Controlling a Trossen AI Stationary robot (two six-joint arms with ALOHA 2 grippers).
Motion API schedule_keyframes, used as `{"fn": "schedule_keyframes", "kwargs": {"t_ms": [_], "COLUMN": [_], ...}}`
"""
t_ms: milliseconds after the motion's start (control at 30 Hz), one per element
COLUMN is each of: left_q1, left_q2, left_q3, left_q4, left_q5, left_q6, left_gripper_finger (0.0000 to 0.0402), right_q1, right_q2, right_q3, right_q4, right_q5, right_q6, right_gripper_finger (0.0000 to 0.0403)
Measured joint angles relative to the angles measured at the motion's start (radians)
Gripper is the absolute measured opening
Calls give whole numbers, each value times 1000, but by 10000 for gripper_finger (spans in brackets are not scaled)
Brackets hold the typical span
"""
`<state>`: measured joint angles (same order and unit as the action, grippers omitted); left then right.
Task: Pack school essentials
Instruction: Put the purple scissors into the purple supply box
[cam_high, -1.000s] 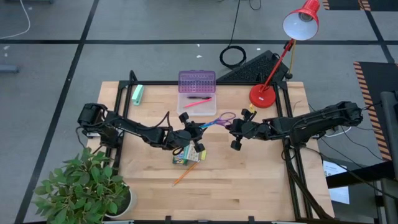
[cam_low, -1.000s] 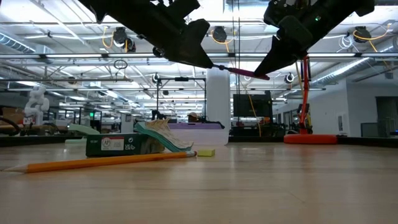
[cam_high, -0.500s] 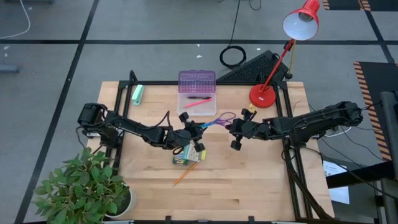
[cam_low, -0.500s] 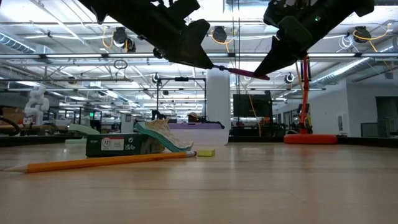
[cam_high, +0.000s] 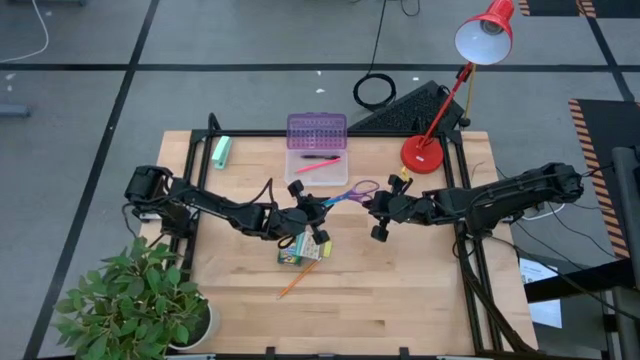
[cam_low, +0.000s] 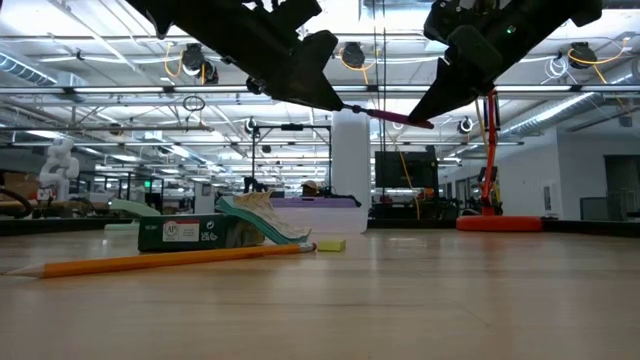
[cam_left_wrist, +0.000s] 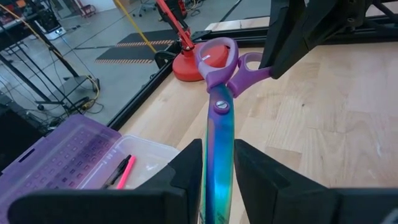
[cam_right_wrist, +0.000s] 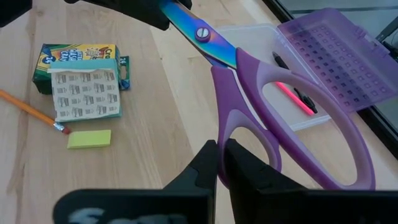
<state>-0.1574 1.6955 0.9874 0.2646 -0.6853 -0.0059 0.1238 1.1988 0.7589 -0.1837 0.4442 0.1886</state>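
Note:
Purple-handled scissors (cam_high: 350, 194) with rainbow blades hang above the table's middle, held from both ends. My left gripper (cam_high: 318, 206) is shut on the blade end and my right gripper (cam_high: 374, 205) on the handle end. In the low view the scissors (cam_low: 386, 116) hang well above the wood. The yellow-green crayon box (cam_high: 300, 252) lies flat near the middle, with an orange pencil (cam_high: 295, 283) in front of it and a small yellow piece (cam_right_wrist: 89, 139) beside it. A pink pen (cam_high: 318, 166) lies in the open clear box (cam_high: 314, 165). My left gripper pinches the shut blades (cam_left_wrist: 218, 167) between its two fingers, the fingers lying along the blades and coming level from the table's left. The scissors are lifted clear and roughly level. My right gripper pinches one limb of a purple handle loop (cam_right_wrist: 225, 127) between its two fingers, coming from the table's right, slanting down. The handle end hangs clear of the table.
The box's purple lid (cam_high: 316, 130) stands open at the far side. A mint-green stapler (cam_high: 221, 151) lies at the far left, a red lamp (cam_high: 425, 152) stands at the far right, and a potted plant (cam_high: 135, 300) sits off the near left corner.

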Motion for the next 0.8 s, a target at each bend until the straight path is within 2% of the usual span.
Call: {"fn": "schedule_keyframes", "kwargs": {"t_ms": [167,400,633,800], "left_q1": [0,-1,0,0], "left_q2": [0,0,0,0], "left_q3": [0,0,0,0], "left_q4": [0,-1,2,2], "left_q5": [0,19,4,5], "left_q6": [0,11,-1,0], "left_gripper_finger": [90,51,90,75], "right_q1": [0,0,0,0], "right_q2": [0,0,0,0], "right_q3": [0,0,0,0], "right_q4": [0,-4,2,3], "right_q5": [0,1,1,0], "right_q6": [-3,-7,-10,-10], "right_gripper_finger": [11,11,11,11]}}
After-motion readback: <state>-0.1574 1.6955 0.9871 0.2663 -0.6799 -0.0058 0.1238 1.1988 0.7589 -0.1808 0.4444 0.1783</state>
